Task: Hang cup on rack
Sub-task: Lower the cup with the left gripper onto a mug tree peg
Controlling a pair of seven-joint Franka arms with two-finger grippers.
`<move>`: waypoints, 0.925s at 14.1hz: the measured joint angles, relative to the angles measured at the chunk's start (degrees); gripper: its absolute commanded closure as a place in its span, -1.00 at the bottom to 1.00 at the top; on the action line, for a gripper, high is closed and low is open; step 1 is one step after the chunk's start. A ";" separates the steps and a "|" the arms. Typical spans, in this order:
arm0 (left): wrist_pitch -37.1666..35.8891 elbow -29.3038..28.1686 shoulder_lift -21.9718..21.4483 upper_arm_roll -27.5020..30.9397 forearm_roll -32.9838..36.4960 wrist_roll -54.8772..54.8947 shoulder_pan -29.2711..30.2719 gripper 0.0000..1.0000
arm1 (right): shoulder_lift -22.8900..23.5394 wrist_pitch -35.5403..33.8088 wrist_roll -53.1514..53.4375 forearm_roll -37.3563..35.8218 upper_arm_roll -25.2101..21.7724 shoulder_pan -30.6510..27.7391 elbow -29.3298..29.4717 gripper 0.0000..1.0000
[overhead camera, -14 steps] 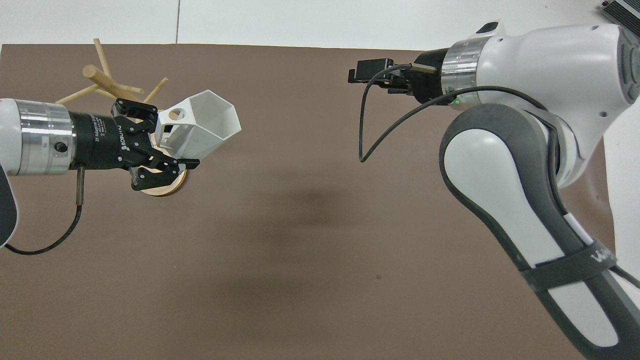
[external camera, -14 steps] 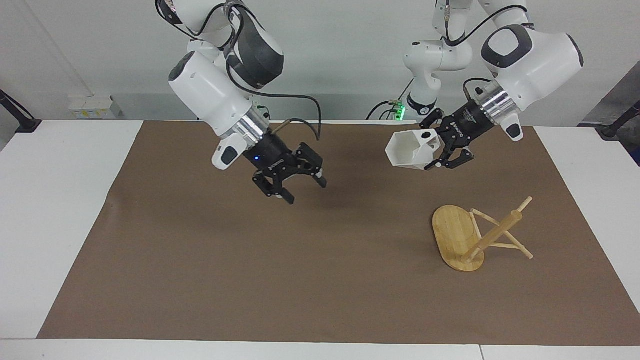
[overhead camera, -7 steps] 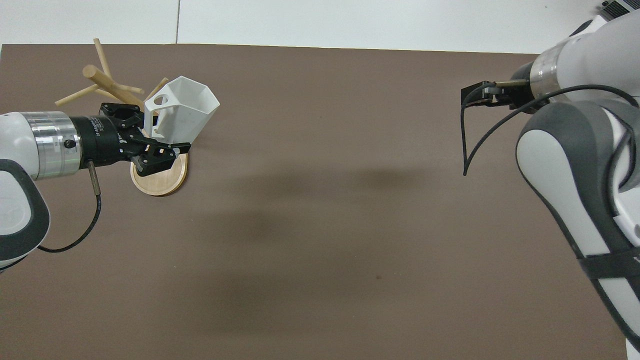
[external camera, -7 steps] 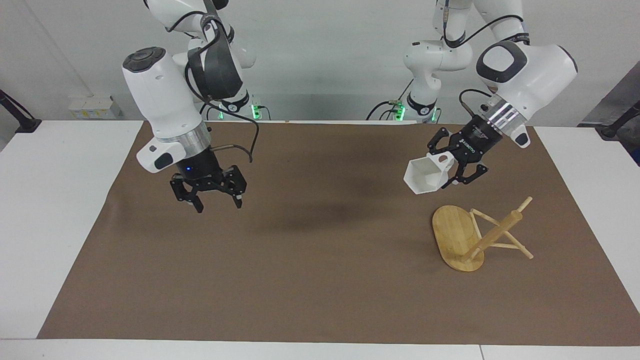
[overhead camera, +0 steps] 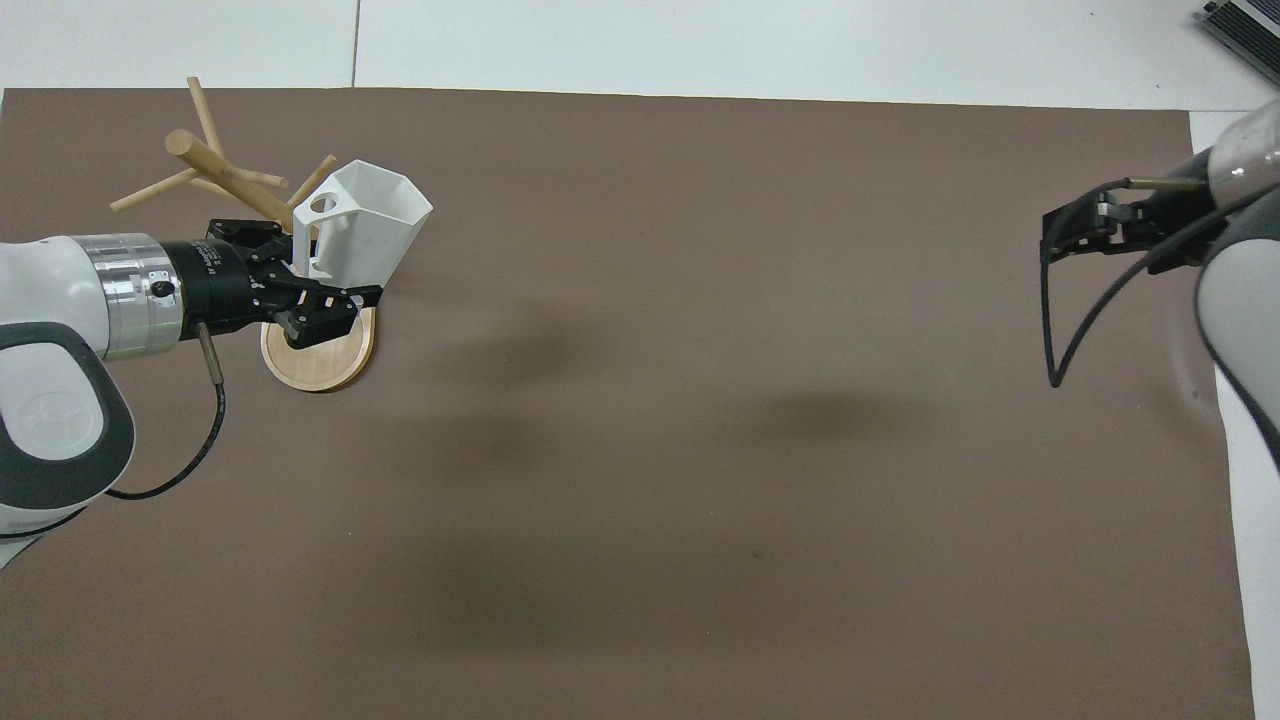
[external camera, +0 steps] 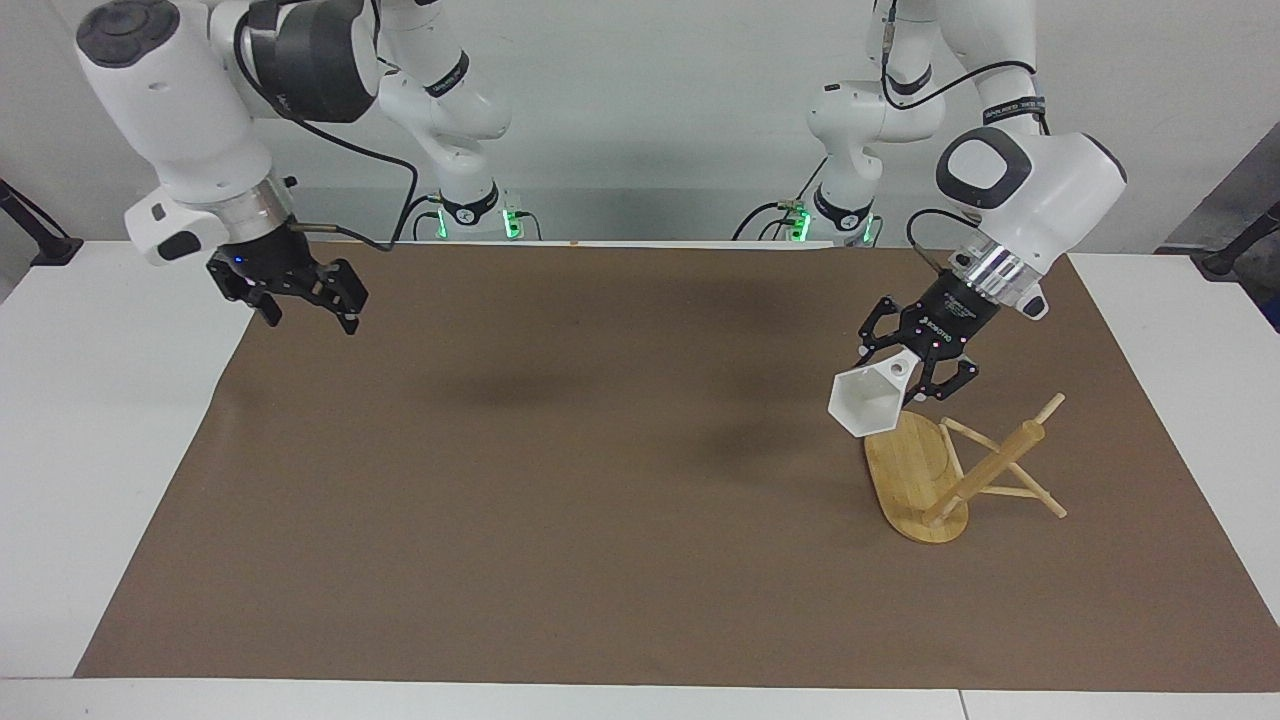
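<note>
Since the earlier frames the right arm has swung away from the middle of the brown mat (external camera: 560, 520) toward its own end of the table, and the left arm has lowered the cup (external camera: 868, 400) almost straight down near the rack (external camera: 945, 475).

Nearest the robots, the right gripper (external camera: 305, 305) hangs in the air over the corner of the mat at the right arm's end, at about ten o'clock in the facing view. Its two fingers stand spread apart with nothing between them. In the overhead view only its edge shows, at about three o'clock (overhead camera: 1075, 228), along with a looping black cable.

Farther out, the left gripper (external camera: 915, 378) is closed on the cup's body, with the blocky handle, the one pierced by a round hole, facing the palm. It holds the white faceted cup tilted, with the hexagonal mouth turned away from the robots and toward the table's middle. The cup is off the table, by the end of the rack's oval base away from the robots, and whether it touches the base I cannot tell.

The rack sits on the mat at the left arm's end, at about four o'clock in the facing view. Its post looks to lean toward that end, with thin pegs sticking out.
</note>
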 measured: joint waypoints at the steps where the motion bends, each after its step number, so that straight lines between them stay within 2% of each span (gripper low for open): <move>1: 0.78 -0.03 0.30 0.01 0.00 -0.52 0.00 1.00 | 0.02 0.00 -0.73 0.43 -1.12 0.00 -0.09 -1.00; 4: 3.05 -0.03 1.43 0.06 0.00 -2.67 0.01 1.00 | -0.03 0.53 -0.92 0.81 -1.80 0.14 -1.19 -1.00; 13: 6.64 0.49 2.87 0.58 0.00 -10.10 0.94 1.00 | -0.45 10.12 -0.94 0.81 -3.01 1.51 -3.05 -1.00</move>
